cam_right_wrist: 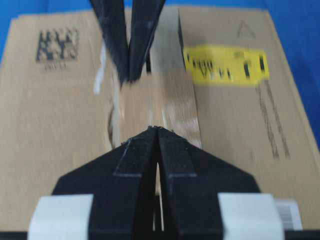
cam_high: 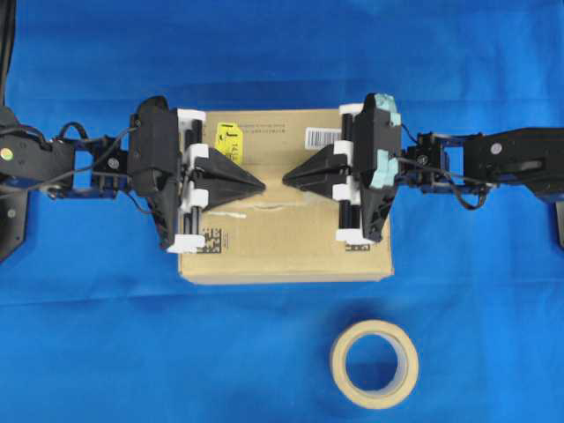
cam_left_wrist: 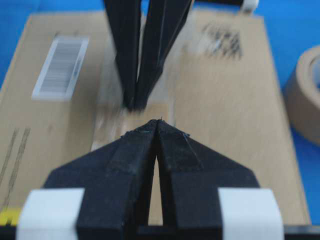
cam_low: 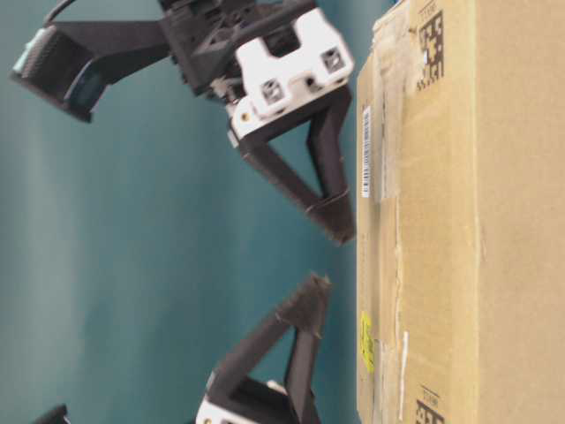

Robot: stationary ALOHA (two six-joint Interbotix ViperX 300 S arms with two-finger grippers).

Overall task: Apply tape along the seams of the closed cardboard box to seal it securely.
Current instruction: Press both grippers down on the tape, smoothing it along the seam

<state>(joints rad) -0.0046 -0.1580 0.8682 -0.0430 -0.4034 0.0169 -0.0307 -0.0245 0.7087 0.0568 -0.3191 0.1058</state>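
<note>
A: How are the claws set?

B: The left claw and right claw are held a little apart, nothing pinched, tip to tip above the cardboard box.

A: And the tape?

B: It is laid between and just below the tips, over the seam, which runs claw to claw. Neither arm is judged nearer.

A blue cloth carries the cardboard box and a tape roll.
</note>
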